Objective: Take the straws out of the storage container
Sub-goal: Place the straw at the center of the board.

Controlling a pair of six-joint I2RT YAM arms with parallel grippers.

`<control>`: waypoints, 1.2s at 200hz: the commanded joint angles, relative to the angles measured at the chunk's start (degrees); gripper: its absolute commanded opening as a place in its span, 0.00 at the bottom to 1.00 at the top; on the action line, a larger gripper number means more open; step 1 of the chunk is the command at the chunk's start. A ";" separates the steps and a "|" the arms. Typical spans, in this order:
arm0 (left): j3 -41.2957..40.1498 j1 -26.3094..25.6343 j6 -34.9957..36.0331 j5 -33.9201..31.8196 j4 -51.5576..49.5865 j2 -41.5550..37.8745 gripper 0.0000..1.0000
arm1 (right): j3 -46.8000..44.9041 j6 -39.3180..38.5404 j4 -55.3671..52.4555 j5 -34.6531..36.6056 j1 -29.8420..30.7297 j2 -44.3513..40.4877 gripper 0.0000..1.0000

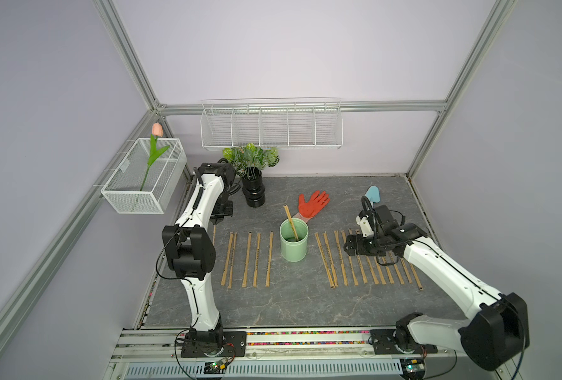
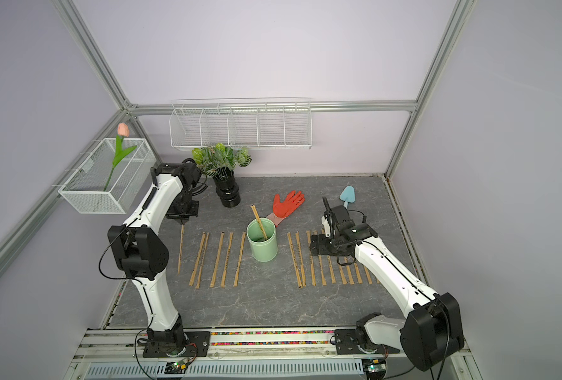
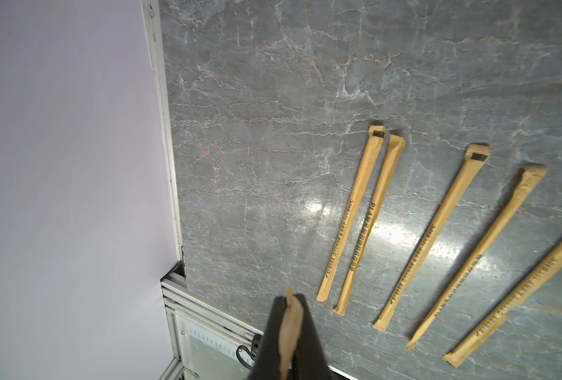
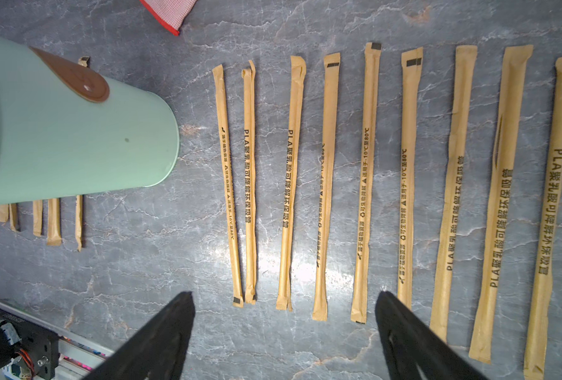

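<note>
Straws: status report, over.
Grippers: left gripper shut on hanging straw; right gripper open over laid-out straws. In mint cup: single straw, leaning. Behind cup: red glove, not blocking.
</note>
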 commanded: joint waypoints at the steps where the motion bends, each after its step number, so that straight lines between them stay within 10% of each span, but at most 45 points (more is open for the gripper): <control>1: -0.49 0.47 -0.59 0.78 -0.45 2.48 0.05 | -1.39 -0.92 1.77 -0.71 -0.39 1.25 0.89; 240: 4.49 3.11 0.20 1.49 0.34 15.43 0.05 | -1.74 -1.08 7.06 -2.65 -0.39 9.48 0.89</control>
